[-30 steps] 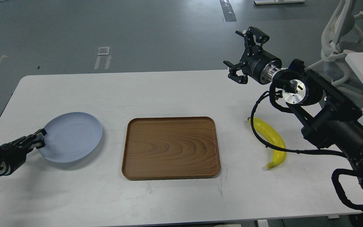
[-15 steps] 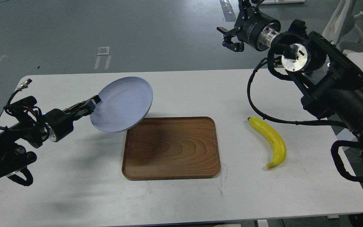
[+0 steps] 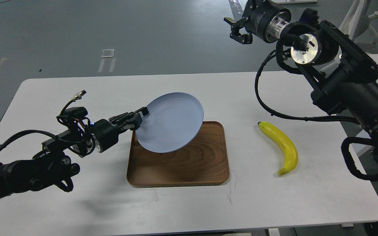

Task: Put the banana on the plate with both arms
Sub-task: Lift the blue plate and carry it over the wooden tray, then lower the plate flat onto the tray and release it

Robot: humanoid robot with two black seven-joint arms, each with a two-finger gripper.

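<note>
A brown wooden tray (image 3: 208,170) lies in the middle of the white table (image 3: 77,209), and nothing rests on its floor. Above its far left part I hold the pale blue plate (image 3: 170,122) tilted in the air, its face turned toward me, with nothing on it. My left gripper (image 3: 140,115) pinches the plate's left rim. The banana (image 3: 282,146) lies flat on the table to the right of the tray, well apart from it, its dark tip pointing far. A black cable (image 3: 267,108) from my right arm hangs just beyond the banana's far end. My right gripper (image 3: 238,28) is raised high beyond the table's far edge, fingers spread and holding nothing. A white chair (image 3: 356,19) stands far right.
</note>
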